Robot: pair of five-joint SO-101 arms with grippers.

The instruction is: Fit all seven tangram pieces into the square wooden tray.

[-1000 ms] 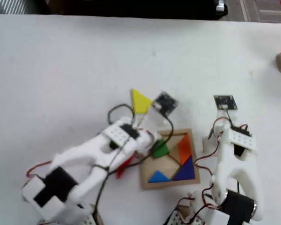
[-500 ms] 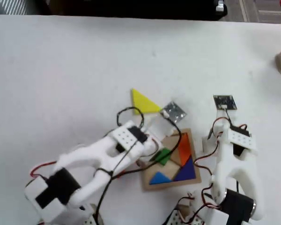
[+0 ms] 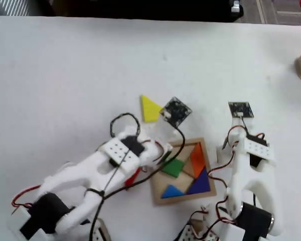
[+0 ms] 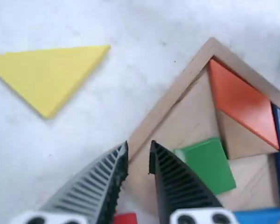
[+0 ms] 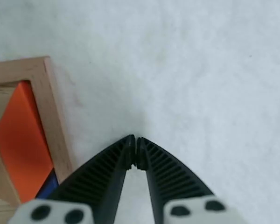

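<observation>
The left gripper hangs over the rim of the square wooden tray, its jaws slightly parted and empty. The green square and orange parallelogram lie inside the tray, and the yellow triangle lies outside it. The right gripper is clenched on nothing beside the tray.

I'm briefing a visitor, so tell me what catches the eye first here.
First the tray near the front of the table, holding a green piece, an orange piece and blue pieces. The yellow triangle lies loose beyond it, and the left gripper hangs over the tray's rim by the green piece.
</observation>
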